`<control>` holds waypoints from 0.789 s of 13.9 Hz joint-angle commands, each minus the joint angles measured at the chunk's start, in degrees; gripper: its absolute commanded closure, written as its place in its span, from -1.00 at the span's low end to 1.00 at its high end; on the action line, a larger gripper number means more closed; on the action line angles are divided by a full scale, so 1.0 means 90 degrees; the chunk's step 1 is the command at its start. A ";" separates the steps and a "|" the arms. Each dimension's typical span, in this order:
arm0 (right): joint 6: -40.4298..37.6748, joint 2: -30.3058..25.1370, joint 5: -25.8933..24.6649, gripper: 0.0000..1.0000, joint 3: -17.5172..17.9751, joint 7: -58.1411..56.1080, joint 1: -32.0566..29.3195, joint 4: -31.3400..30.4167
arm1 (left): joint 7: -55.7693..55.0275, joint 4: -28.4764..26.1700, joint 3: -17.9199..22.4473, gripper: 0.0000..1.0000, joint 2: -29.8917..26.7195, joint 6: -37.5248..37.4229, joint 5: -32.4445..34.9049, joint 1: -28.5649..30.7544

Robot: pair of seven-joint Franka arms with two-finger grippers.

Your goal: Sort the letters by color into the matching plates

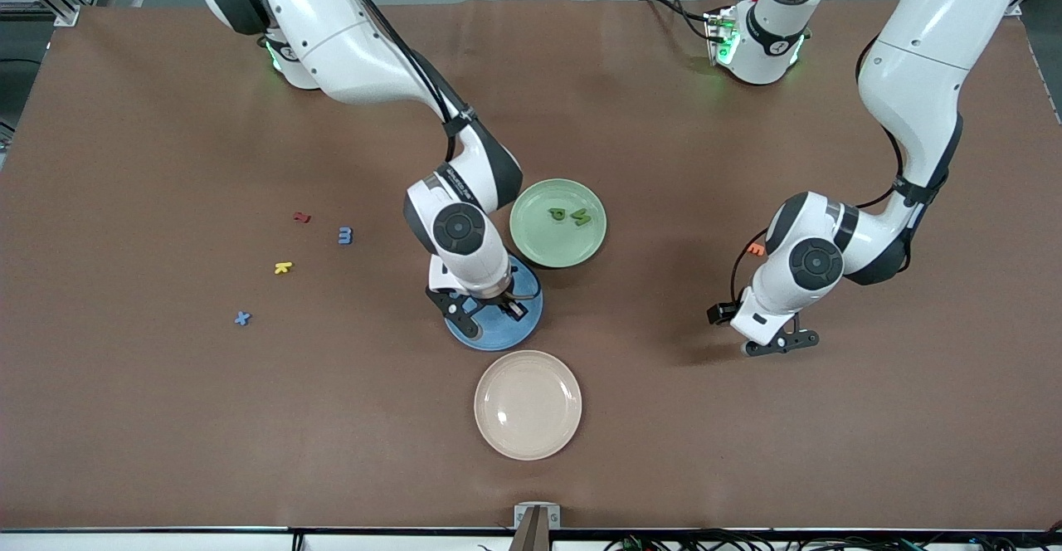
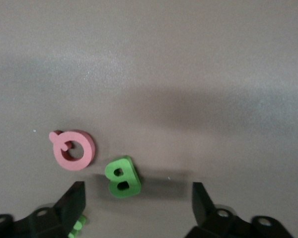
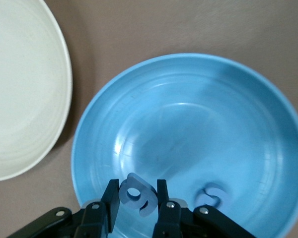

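Observation:
My right gripper (image 3: 137, 201) hangs just over the blue plate (image 3: 188, 114), shut on a small blue letter (image 3: 138, 194). A second blue letter (image 3: 213, 195) lies in that plate (image 1: 498, 337). The pale green plate (image 1: 531, 240) beside it holds two green letters (image 1: 557, 214) (image 1: 582, 219). Low over the table toward its own end, my left gripper (image 2: 138, 206) stands open around a green letter B (image 2: 122, 177) that lies flat. Another green piece (image 2: 77, 225) shows by one finger. Two blue letters (image 1: 345, 236) (image 1: 241, 317) lie toward the right arm's end.
A pink letter (image 2: 73, 149) lies close beside the green B. A cream plate (image 1: 528, 404) sits nearer the front camera than the blue plate. Red (image 1: 301, 217) and yellow (image 1: 283, 267) letters lie near the loose blue ones. An orange letter (image 1: 755, 248) lies by the left arm.

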 commanded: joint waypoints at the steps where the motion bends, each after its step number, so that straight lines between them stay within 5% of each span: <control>1: -0.0125 0.0348 0.0017 0.94 -0.0083 0.0144 0.0038 0.0546 | 0.0004 0.0187 0.0006 -0.71 0.0103 0.0054 0.0128 -0.0011; 2: -0.0154 0.0348 0.0017 0.74 -0.0083 0.0154 0.0058 0.0546 | 0.0013 0.0197 0.0006 -0.65 0.0141 0.0064 0.0128 -0.0011; 3: -0.0154 0.0348 0.0008 0.28 -0.0083 0.0154 0.0058 0.0526 | 0.0014 0.0197 0.0006 -0.59 0.0151 0.0074 0.0128 -0.0011; 5: -0.0164 0.0339 0.0008 -0.99 -0.0083 0.0144 0.0058 0.0497 | 0.0004 0.0187 0.0006 -0.56 0.0171 0.0132 0.0128 -0.0011; 11: -0.0174 0.0299 -0.0061 -1.00 -0.0083 0.0115 0.0048 0.0477 | -0.0026 0.0187 0.0035 -0.27 0.0249 0.0279 0.0128 -0.0011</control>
